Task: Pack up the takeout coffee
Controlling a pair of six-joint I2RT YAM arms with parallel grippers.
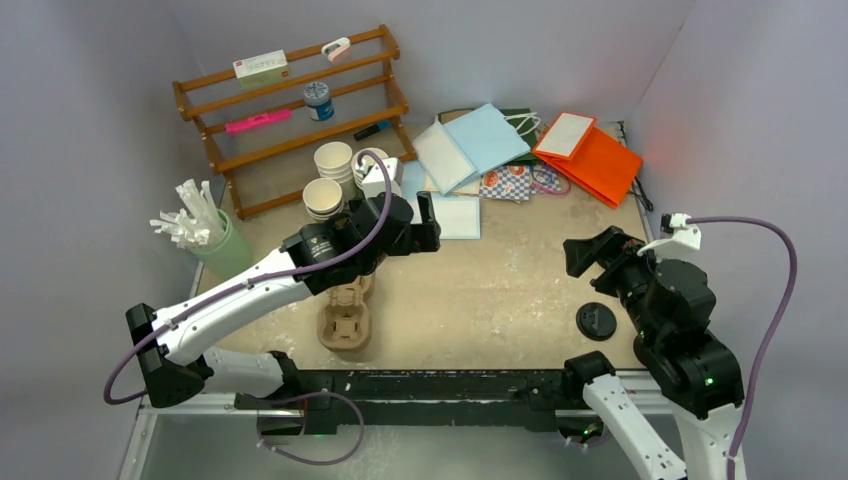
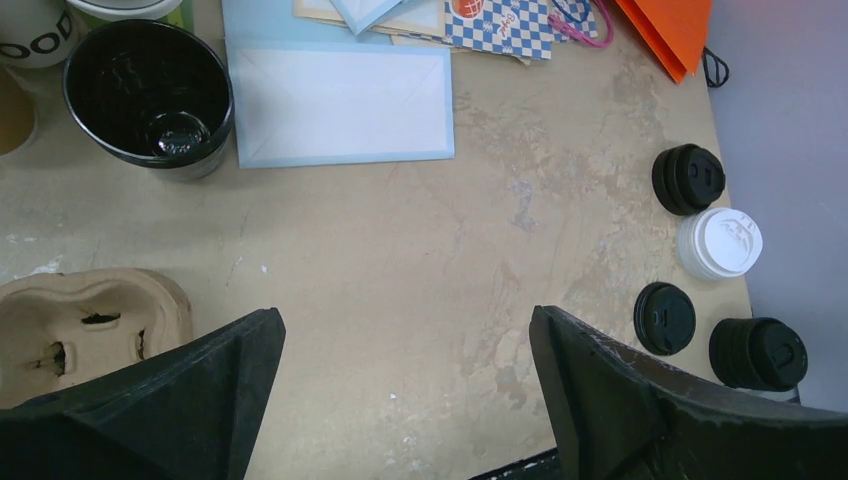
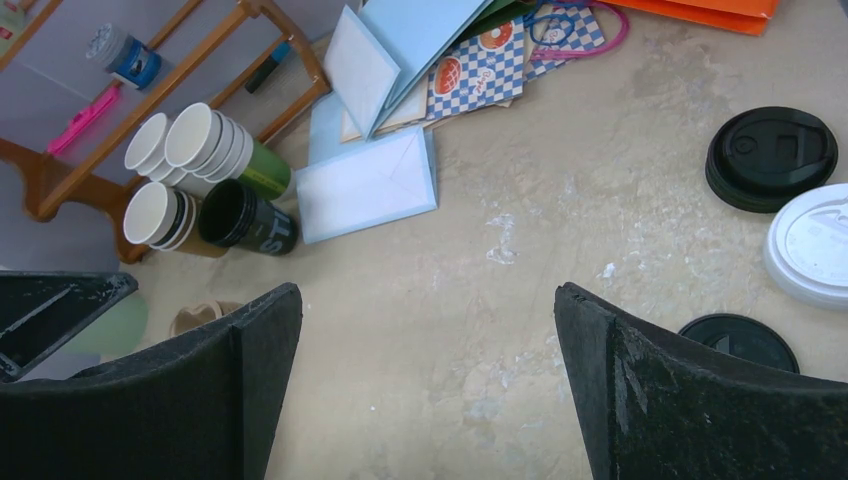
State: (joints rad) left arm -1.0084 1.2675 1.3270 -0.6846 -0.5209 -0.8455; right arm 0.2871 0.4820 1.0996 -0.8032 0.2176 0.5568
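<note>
Table (image 2: 400, 250): matt, mottled beige, scuffed. Rack (image 1: 290, 100): varnished wood. Carrier (image 2: 90, 320): rough moulded pulp. Coffee (image 2: 720, 243) lid: smooth white, apparently plastic. Black lids (image 2: 688, 178): matt plastic. Bag (image 2: 340, 100): smooth paper.

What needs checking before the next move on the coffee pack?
1. Left tool open and empty: ok.
2. Right tool open and empty: ok.
3. Coffee located: only empty cups and loose lids in view: not ok.
4. Grasp room around white lids: black lids crowd them on both sides: not ok.
5. Coffee fully sealed: cannot tell.
6. Bag ready to receive: blue bag lies flat and closed: not ok.
</note>
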